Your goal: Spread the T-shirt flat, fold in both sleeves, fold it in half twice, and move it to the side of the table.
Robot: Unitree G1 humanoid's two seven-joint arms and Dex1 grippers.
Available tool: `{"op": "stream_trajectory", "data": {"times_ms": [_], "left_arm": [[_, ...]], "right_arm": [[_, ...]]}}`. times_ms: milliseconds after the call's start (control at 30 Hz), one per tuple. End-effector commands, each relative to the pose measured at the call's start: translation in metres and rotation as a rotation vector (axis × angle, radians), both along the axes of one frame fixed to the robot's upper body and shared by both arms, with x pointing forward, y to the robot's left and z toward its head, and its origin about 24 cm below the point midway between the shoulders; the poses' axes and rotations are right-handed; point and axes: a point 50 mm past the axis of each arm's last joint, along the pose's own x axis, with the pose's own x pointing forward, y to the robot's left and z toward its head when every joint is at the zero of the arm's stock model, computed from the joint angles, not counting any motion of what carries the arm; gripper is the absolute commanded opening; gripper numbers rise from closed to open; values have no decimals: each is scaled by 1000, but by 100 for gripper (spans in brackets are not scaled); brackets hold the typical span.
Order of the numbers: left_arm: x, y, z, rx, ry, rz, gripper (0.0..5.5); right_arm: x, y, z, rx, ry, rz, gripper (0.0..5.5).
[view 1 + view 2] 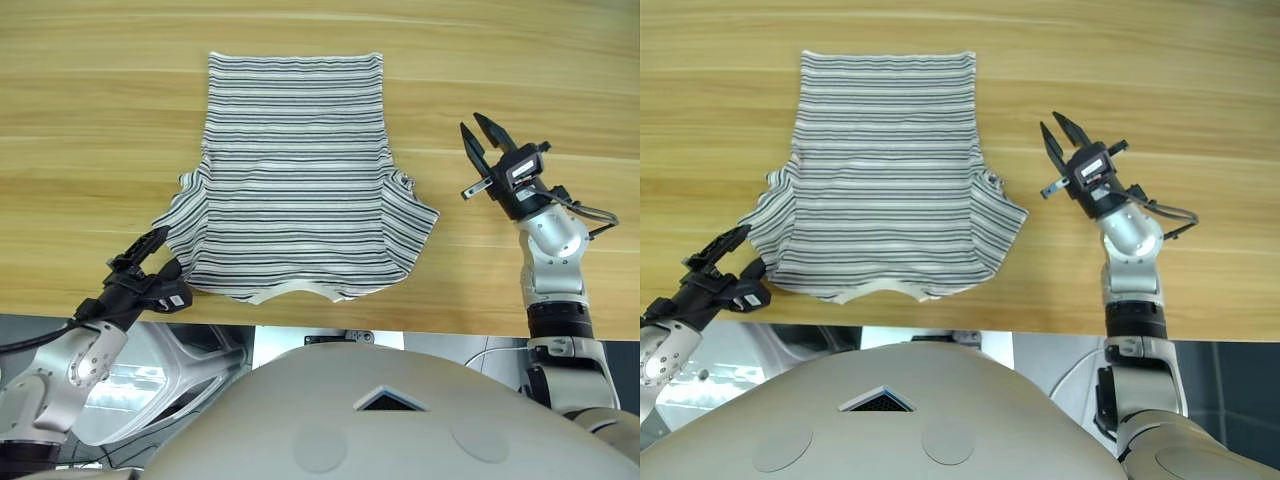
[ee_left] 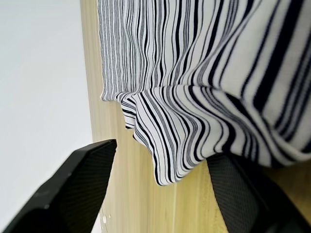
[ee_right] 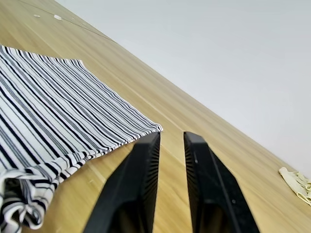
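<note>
A black-and-white striped T-shirt (image 1: 295,170) lies on the wooden table (image 1: 90,120), hem far, collar at the near edge. Both sleeves stick out to the sides of the body, and the right one (image 1: 405,195) is wrinkled. My left gripper (image 1: 163,252) sits at the shirt's near left corner, open. In the left wrist view its fingers (image 2: 73,184) stand wide apart on either side of the drooping sleeve edge (image 2: 160,165). My right gripper (image 1: 478,128) hovers over bare wood to the right of the shirt, open by a narrow gap, holding nothing. The shirt's hem corner (image 3: 146,127) lies ahead of it.
The table's near edge (image 1: 470,325) runs just behind the collar. A small cream-coloured scrap (image 3: 296,180) lies on the wood far off to the side. Bare tabletop surrounds the shirt on the left, right and far sides.
</note>
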Motion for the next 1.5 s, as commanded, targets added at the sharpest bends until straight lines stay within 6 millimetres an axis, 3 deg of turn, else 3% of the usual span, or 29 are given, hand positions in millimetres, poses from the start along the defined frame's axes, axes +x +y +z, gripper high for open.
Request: {"op": "stream_trajectory", "data": {"times_ms": [33, 267, 567, 1067, 1400, 1500], "left_arm": [[-23, 12, -30, 84, 236, 40, 335], [6, 18, -36, 144, 200, 35, 335], [13, 3, -47, 100, 221, -28, 335], [5, -3, -54, 62, 255, 12, 91], [14, -10, -57, 43, 204, 24, 21], [24, -16, -46, -1, 100, 36, 21]], "right_arm": [[-6, -3, 3, 9, -15, 5, 88], [-11, -4, -1, 21, -17, -12, 88], [-15, -9, 1, 39, -33, -36, 88], [-18, -12, 0, 41, -18, -31, 88], [-25, -17, -6, 35, 2, -48, 88], [-25, -17, -7, 36, 6, -45, 88]]}}
